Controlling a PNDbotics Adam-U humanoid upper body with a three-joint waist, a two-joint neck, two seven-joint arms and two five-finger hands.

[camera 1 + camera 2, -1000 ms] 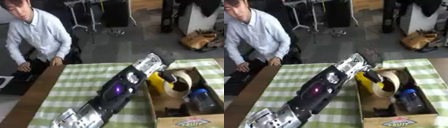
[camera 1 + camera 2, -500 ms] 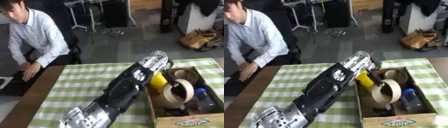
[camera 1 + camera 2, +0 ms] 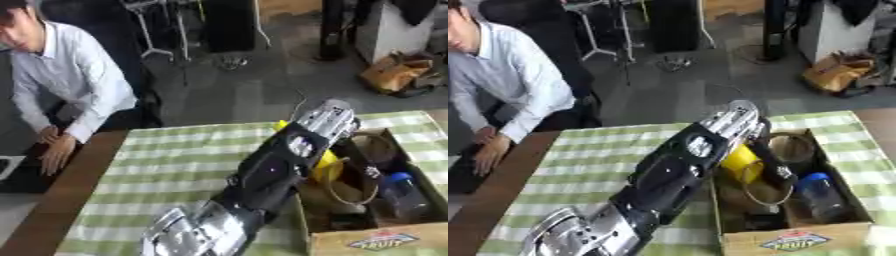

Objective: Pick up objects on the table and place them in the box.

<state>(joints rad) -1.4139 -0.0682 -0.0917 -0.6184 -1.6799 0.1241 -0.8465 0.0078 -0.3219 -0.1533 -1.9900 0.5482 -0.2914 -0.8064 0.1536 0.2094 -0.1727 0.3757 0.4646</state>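
Our left hand [image 3: 773, 169] reaching into the cardboard box [image 3: 791, 240] on the green-checked bench [image 3: 175, 160], its grip we cannot tell, beside yellow object [image 3: 740, 160], tape roll [image 3: 791, 146], blue-capped bottle [image 3: 822, 196]

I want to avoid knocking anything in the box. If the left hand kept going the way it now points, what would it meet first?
Probably the tape ring: the left hand points down into the cardboard box toward it, beside the clear bottle with a blue cap. Depth is unclear.
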